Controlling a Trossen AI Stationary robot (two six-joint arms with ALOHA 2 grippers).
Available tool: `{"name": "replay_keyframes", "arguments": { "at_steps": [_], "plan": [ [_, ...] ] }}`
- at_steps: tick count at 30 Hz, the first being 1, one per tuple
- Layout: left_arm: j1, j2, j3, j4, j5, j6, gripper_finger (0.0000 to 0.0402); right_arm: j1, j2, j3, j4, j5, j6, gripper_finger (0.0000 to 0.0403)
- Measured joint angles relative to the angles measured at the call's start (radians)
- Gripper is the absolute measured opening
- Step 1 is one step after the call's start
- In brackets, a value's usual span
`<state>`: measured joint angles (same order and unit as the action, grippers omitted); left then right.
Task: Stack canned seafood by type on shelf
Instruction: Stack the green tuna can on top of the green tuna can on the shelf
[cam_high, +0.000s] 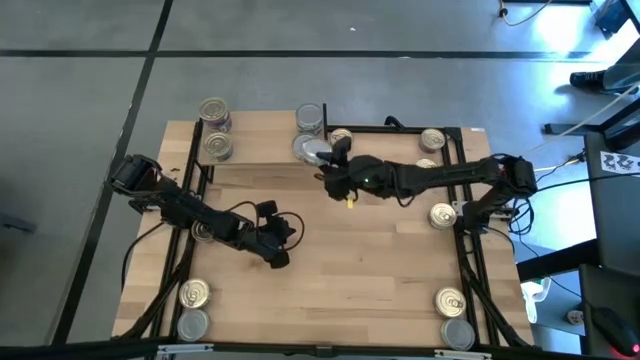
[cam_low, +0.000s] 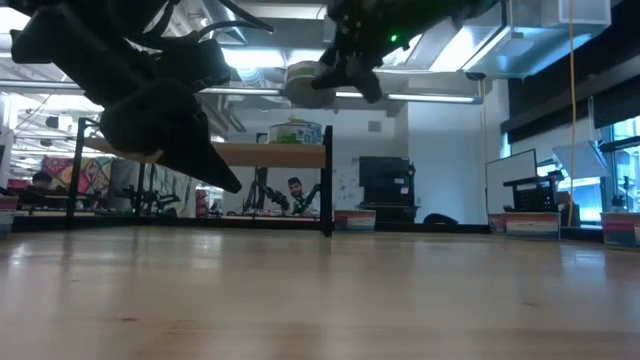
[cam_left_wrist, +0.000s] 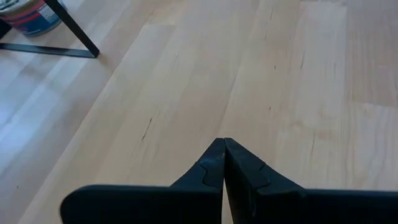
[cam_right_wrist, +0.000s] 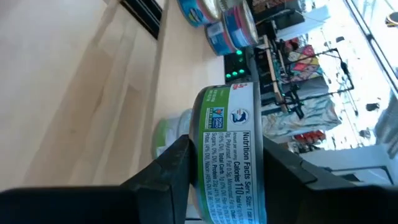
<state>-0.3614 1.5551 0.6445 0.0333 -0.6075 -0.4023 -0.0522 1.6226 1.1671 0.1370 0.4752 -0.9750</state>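
The shelf runs along the table's far edge. My right gripper hangs over its right end, shut on a green-labelled can with a silver top. In the low view this can floats above another can that stands on the shelf plank. The right wrist view shows a green can below the held one and blue cans farther off. My left gripper is shut, low over bare table, left of centre. My right gripper pinches the can across its two flat ends, one finger on the top end and one under the bottom end. The fingers come nearly level from the table's right. The can is lifted clear above the shelf, roughly level, lid up.
More cans stand on the shelf at the far left and right. Loose cans sit on the table at the right, near right and near left. A person shows in the room beyond.
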Motion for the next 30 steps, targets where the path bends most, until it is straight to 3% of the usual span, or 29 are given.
{"name": "replay_keyframes", "arguments": {
  "at_steps": [13,22,30],
  "plan": [
    [0.0,0.0,0.002,0.0,0.0,0.001,0.0004,-0.09,0.167,0.121,0.021,-0.038,-0.002,0.0144],
    [0.0,0.0,0.002,0.0,0.0,0.009,0.0004,-0.135,0.208,0.154,0.004,-0.048,-0.002,0.0144],
    [0.0,0.0,0.002,0.0,0.0,0.009,0.0004,-0.131,0.208,0.154,-0.008,-0.023,0.002,0.0245]
  ]
}}
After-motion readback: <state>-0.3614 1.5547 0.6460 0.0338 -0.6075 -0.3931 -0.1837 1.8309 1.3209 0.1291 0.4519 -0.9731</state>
